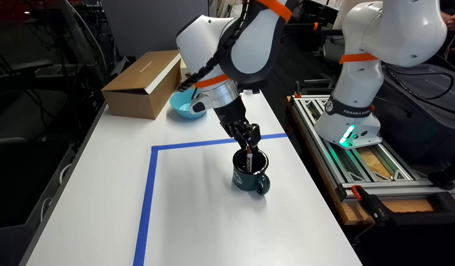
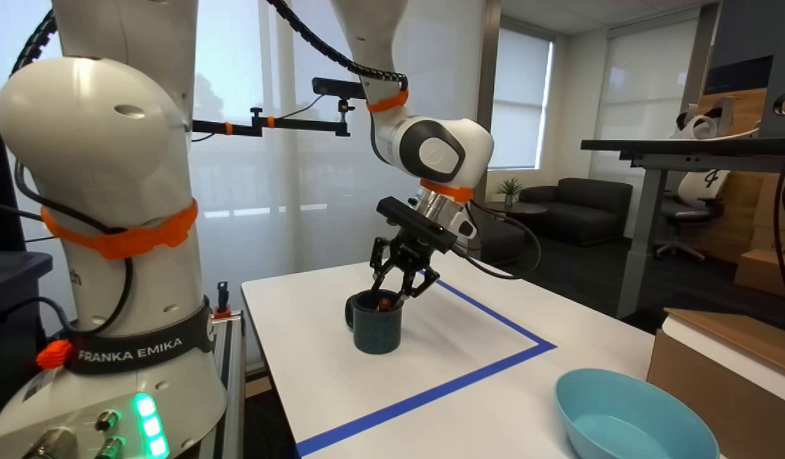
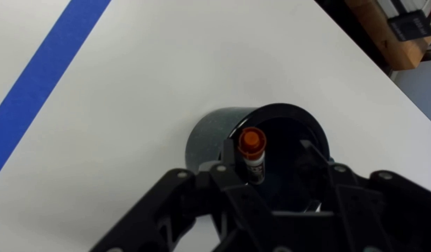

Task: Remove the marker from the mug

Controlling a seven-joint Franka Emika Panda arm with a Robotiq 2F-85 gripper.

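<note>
1. The marker [image 3: 253,155] stands inside the mug [image 2: 377,331], orange end up, just right of the frame's middle in the wrist view.
2. The step seems to be lining up the grasp; the next move calls for closing on the marker, then lifting it clear.
3. The hand [image 3: 268,146] has its fingers well apart, holding nothing; the marker shows between them, nearer the frame's left finger, contact unclear.

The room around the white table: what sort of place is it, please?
Probably an office that serves as a robotics lab. A robot arm marked FRANKA EMIKA is mounted beside the white table, and in an exterior view an office chair and a dark sofa stand in the background.
</note>
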